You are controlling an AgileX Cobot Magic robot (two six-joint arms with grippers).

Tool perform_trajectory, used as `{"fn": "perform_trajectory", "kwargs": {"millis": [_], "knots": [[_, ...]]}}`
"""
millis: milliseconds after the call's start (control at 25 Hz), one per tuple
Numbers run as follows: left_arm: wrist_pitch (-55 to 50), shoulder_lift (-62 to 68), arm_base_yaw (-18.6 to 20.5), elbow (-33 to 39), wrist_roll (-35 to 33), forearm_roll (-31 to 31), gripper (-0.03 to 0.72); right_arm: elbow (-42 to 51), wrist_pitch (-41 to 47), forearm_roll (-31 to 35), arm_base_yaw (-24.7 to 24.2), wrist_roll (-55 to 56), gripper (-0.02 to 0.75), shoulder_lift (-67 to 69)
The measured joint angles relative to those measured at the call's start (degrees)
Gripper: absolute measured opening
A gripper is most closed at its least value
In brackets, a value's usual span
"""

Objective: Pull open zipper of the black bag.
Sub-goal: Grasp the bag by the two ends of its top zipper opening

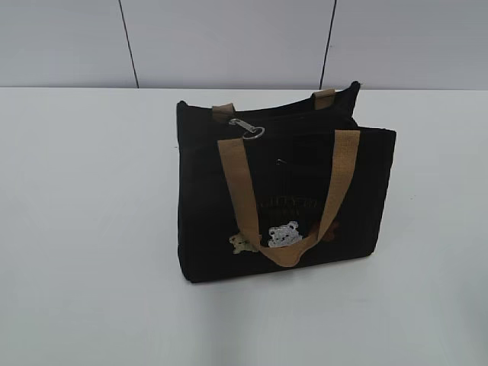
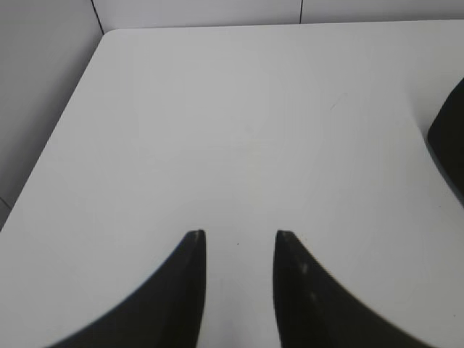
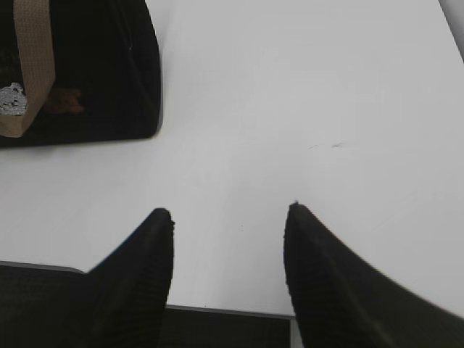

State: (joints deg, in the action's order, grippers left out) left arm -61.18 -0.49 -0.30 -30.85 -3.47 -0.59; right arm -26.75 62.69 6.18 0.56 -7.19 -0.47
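Note:
The black bag (image 1: 286, 194) stands upright in the middle of the white table, with tan webbing handles and a white bear patch (image 1: 283, 234) on its front. Its zipper runs along the top, and the silver pull tab with its oval ring (image 1: 248, 129) lies at the top left end. Neither arm shows in the exterior view. My left gripper (image 2: 239, 235) is open over bare table, with a corner of the bag (image 2: 449, 138) at its far right. My right gripper (image 3: 230, 212) is open near the table's front edge, and the bag's lower corner (image 3: 101, 80) sits at its upper left.
The white table (image 1: 84, 229) reaches back to a grey panelled wall (image 1: 229, 38). Its left edge and back corner (image 2: 101, 32) appear in the left wrist view. The table's front edge (image 3: 225, 310) runs just below my right gripper's fingertips.

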Motion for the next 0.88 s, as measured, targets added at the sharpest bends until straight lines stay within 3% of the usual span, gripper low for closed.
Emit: {"fn": "perform_trajectory", "kwargs": {"millis": [880], "knots": [[0.00, 0.00, 0.00, 0.00, 0.00, 0.59, 0.239, 0.00, 0.00, 0.00, 0.00, 0.00, 0.377, 0.00]]}}
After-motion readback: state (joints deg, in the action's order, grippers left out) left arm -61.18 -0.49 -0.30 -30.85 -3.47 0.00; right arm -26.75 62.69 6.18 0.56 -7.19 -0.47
